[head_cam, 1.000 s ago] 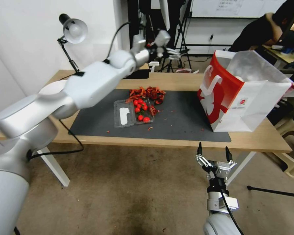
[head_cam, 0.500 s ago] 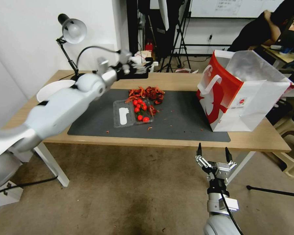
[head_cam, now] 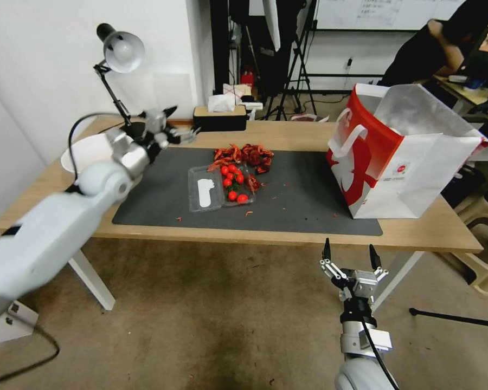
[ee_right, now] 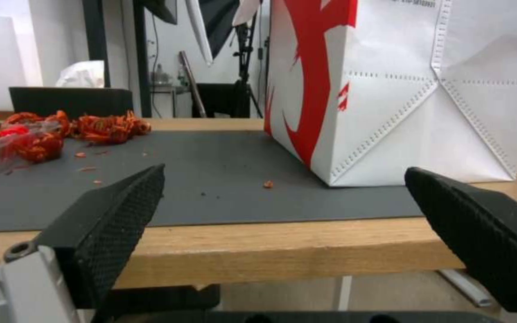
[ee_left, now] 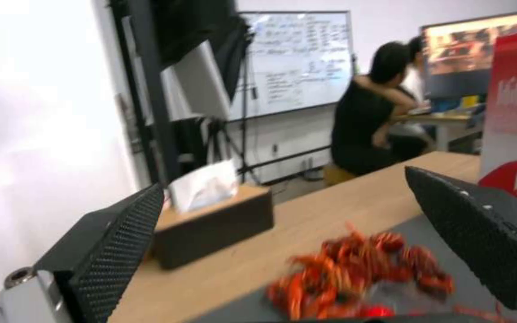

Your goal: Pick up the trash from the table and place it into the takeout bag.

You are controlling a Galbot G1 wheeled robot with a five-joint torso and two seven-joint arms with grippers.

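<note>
The trash on the table [head_cam: 287, 132] is a pile of red shells [head_cam: 244, 154] and a clear tray [head_cam: 217, 187] holding small red round pieces, both on the dark grey mat [head_cam: 303, 200]. The takeout bag [head_cam: 396, 157] stands open at the table's right end, white with red panels. My left gripper [head_cam: 181, 122] hovers open and empty over the mat's back left corner, left of the shells [ee_left: 360, 269]. My right gripper [head_cam: 350, 252] is open and empty below the table's front edge, facing the bag [ee_right: 402, 89] and the mat [ee_right: 211, 179].
A desk lamp [head_cam: 119, 51] stands at the table's back left, with a white round dish [head_cam: 84, 151] beneath it. A dark tissue box [head_cam: 219, 116] sits at the back edge. Red crumbs dot the mat. Tripods and a seated person are behind the table.
My left arm has swung down and to the left, from high over the table's back edge to the mat's back left corner. The right gripper has stayed below the front edge.
</note>
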